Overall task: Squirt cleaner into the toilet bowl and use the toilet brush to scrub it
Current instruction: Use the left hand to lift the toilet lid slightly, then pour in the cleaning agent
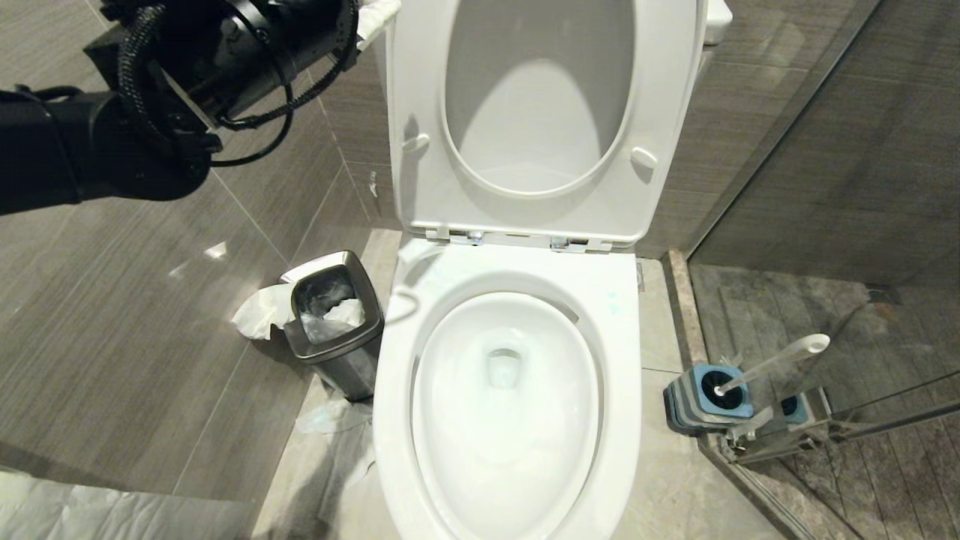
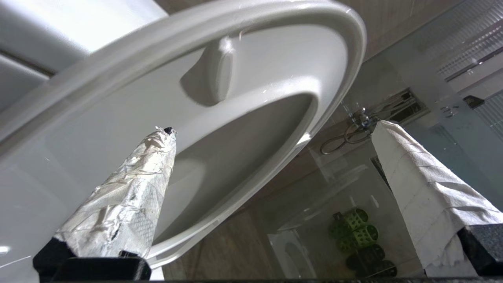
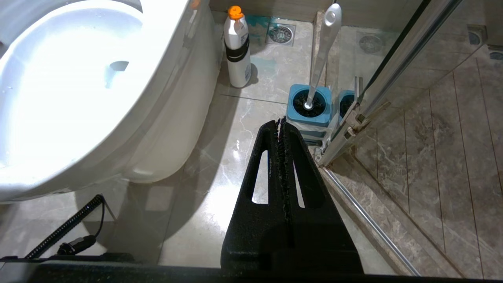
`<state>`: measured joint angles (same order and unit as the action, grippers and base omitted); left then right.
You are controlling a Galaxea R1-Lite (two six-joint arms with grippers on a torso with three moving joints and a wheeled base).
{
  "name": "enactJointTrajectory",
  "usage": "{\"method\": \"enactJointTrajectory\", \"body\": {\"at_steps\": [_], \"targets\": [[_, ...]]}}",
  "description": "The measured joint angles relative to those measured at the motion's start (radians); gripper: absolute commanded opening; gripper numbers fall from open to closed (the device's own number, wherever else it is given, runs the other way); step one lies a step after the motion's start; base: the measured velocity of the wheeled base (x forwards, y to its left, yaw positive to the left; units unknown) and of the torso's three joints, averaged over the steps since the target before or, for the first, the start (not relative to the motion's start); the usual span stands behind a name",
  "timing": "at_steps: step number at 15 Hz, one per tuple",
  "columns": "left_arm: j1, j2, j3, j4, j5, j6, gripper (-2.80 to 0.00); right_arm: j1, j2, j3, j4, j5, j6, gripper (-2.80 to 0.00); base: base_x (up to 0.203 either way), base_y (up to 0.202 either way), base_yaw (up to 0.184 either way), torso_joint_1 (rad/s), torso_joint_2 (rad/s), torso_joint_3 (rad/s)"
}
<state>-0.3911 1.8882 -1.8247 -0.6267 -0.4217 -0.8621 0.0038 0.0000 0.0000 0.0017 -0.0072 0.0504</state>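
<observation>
Beside the raised seat [image 2: 220, 102], left end effector [image 2: 275, 129] spread wide, empty. Right end effector [image 3: 281, 124] closed, empty, near toilet brush [image 3: 320, 59]; toilet bowl [image 1: 510, 405] uncovered.

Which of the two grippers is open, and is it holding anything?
The left gripper, with white-wrapped fingers, up beside the raised white plastic toilet seat: spread wide, empty. The bare black right gripper is shut above the floor.

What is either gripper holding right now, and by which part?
Nothing. The left gripper is open and empty beside the raised seat. The right gripper is shut on nothing, short of the brush in its holder.
</observation>
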Motion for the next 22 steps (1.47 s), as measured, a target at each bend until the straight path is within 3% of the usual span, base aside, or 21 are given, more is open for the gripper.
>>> {"method": "enactJointTrajectory", "body": {"at_steps": [4,5,9,12,16,20,22], "targets": [[0.015,-0.093,0.002,0.105,-0.003,0.011,0.00,0.000,0.000,0.000,0.000,0.000,0.000,-2.80,0.000,0.000,0.000,0.000,0.00,0.000],[0.016,-0.120,0.002,0.139,-0.003,0.014,-2.80,0.000,0.000,0.000,0.000,0.000,0.000,-2.80,0.000,0.000,0.000,0.000,0.00,0.000],[0.016,-0.208,0.001,0.224,-0.001,0.029,-2.80,0.000,0.000,0.000,0.000,0.000,0.000,-2.80,0.000,0.000,0.000,0.000,0.00,0.000],[0.017,-0.252,-0.003,0.258,0.000,0.083,-2.80,0.000,0.000,0.000,0.000,0.000,0.000,-2.80,0.000,0.000,0.000,0.000,0.00,0.000],[0.017,-0.302,-0.013,0.383,0.014,0.248,-2.80,0.000,0.000,0.000,0.000,0.000,0.000,-2.80,0.000,0.000,0.000,0.000,0.00,0.000],[0.018,-0.356,-0.042,0.544,0.127,0.425,-2.80,0.000,0.000,0.000,0.000,0.000,0.000,-2.80,0.000,0.000,0.000,0.000,0.00,0.000],[0.023,-0.383,-0.053,0.587,0.139,0.481,-2.80,0.000,0.000,0.000,0.000,0.000,0.000,-2.80,0.000,0.000,0.000,0.000,0.00,0.000]]}}
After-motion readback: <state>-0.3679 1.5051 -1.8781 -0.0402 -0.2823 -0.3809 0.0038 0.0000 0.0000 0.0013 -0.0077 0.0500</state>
